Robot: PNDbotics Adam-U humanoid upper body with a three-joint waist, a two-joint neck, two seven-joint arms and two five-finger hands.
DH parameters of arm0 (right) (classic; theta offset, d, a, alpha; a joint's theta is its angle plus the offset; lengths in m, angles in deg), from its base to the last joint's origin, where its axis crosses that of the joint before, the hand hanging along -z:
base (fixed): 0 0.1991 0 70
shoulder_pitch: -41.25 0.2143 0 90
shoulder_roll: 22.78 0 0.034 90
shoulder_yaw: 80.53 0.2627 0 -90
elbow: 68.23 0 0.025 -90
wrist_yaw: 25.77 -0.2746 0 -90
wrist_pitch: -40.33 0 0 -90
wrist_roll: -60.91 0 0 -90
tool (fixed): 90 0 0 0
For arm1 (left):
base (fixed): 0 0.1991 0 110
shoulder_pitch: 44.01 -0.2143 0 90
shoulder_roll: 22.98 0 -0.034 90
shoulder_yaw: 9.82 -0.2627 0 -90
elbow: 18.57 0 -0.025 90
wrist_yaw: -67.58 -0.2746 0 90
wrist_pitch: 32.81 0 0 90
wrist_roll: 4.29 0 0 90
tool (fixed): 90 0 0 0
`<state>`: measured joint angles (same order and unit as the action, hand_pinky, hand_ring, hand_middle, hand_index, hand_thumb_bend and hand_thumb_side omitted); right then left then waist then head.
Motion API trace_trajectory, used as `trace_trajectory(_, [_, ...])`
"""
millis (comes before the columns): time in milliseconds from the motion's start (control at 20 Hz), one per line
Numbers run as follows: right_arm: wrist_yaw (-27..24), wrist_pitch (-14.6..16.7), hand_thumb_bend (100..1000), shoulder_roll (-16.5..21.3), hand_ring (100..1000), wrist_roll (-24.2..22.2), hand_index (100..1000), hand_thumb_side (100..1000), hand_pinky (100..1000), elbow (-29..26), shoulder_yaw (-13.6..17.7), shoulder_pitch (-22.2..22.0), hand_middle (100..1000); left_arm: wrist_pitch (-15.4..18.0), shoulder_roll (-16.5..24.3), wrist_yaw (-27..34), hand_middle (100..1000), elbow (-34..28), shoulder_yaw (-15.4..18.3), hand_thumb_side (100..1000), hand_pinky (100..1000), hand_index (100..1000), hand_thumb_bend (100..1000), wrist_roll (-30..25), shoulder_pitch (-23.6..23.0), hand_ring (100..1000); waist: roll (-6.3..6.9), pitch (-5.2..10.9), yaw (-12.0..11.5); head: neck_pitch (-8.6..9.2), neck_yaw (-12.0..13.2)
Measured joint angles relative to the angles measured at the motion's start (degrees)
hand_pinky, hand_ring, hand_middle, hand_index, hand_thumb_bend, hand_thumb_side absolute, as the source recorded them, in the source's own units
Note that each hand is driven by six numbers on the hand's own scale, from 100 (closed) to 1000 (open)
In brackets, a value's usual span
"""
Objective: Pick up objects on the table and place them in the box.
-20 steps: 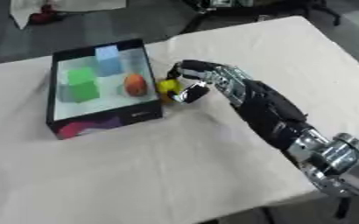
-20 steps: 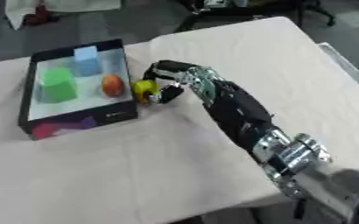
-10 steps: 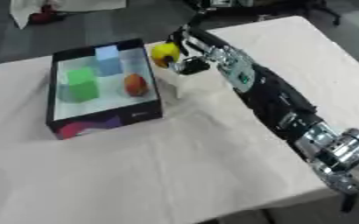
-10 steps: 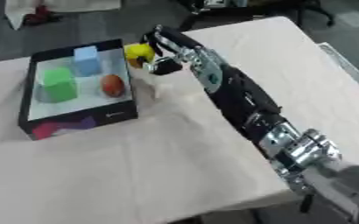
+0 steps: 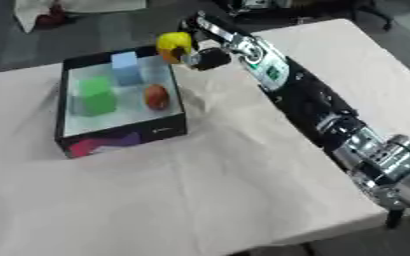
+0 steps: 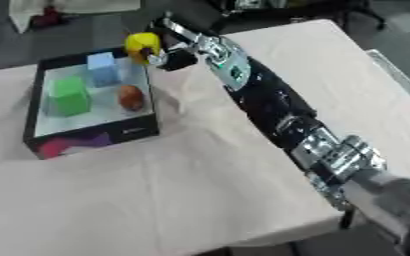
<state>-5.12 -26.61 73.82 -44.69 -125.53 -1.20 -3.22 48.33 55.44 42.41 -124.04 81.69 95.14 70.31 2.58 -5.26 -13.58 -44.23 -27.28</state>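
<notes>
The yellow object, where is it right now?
The yellow object is held in the right hand, raised at the far right corner of the box, just right of the light blue block inside.

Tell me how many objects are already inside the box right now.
3: a light blue block at the far end, a green block at the left, an orange-brown object at the right. The yellow object is in the right hand above the box rim.

words: none I can read | box [image 5: 121,138]: small white marks on its dark front wall, too blurry to read | arm: no letters or numbers I can read
</notes>
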Motion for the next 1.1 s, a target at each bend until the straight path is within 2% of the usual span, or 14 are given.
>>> trace_trajectory(100, [0.34, 0.87, 100, -0.52, 680, -1.77, 682, 208, 789, 0.2, -0.46, -0.02, 430, 0.2, -0.29, 0.0, 599, -0.22, -0.23, 905, 704, 809, 100, -0.21, 0.2, 563, 0.0, 0.0, -0.31, 0.0, -0.17])
trace_trajectory(150, [0.63, 1.39, 100, -0.75, 743, -2.65, 793, 202, 812, 0.19, -0.72, -0.04, 573, 0.31, -0.47, 0.01, 599, -0.34, -0.35, 904, 704, 809, 100, -0.32, 0.39, 563, 0.0, 0.0, -0.38, 0.0, -0.25])
trace_trajectory(200, [1.05, 1.98, 100, -0.9, 752, -3.52, 809, 227, 816, 0.1, -1.01, -0.14, 592, 0.4, -0.49, 0.01, 599, -0.47, -0.53, 904, 704, 809, 100, -0.42, 0.48, 563, 0.0, 0.0, -0.5, 0.0, -0.31])
trace_trajectory(250, [1.59, 2.61, 100, -1.1, 833, -4.48, 915, 556, 860, -0.09, -1.28, -0.2, 766, 0.5, -0.51, 0.01, 599, -0.52, -0.57, 904, 704, 810, 100, -0.51, 0.48, 563, 0.0, 0.0, -0.57, 0.0, -0.35])
trace_trajectory(300, [2.31, 3.28, 100, -1.22, 899, -5.5, 962, 710, 889, -0.43, -1.59, -0.2, 856, 0.57, -0.55, 0.01, 599, -0.54, -0.65, 905, 704, 810, 100, -0.59, 0.5, 563, -0.02, 0.0, -0.61, 0.0, -0.37])
trace_trajectory(450, [5.08, 5.05, 100, -1.23, 947, -8.58, 995, 881, 916, -1.56, -2.21, -0.23, 939, 0.78, -0.99, 0.02, 599, -0.57, -0.93, 905, 704, 810, 100, -0.81, 0.5, 563, -0.02, 0.0, -0.64, 0.0, -0.49])
trace_trajectory(600, [7.68, 5.37, 100, -1.22, 960, -8.8, 1000, 863, 920, -2.89, -2.09, -0.24, 963, 0.81, -0.99, 0.08, 599, -0.58, -1.01, 905, 703, 810, 100, -0.84, 0.5, 563, -0.02, 0.0, -0.63, 0.0, -0.5])
trace_trajectory(800, [9.84, 4.16, 100, -1.14, 972, -4.38, 1000, 770, 928, -4.58, -1.92, -0.24, 987, 0.94, -1.03, 0.17, 599, -0.59, -1.26, 905, 703, 810, 100, -0.97, 0.5, 563, -0.02, 0.0, -0.61, 0.0, -0.5])
trace_trajectory(1100, [11.34, 2.47, 100, -0.57, 957, 2.03, 1000, 569, 918, -5.66, -1.66, -0.87, 973, 1.05, -1.22, 0.18, 595, -0.84, -1.24, 900, 700, 809, 100, -0.84, 0.38, 560, -0.03, 0.0, -0.4, 0.0, -0.48])
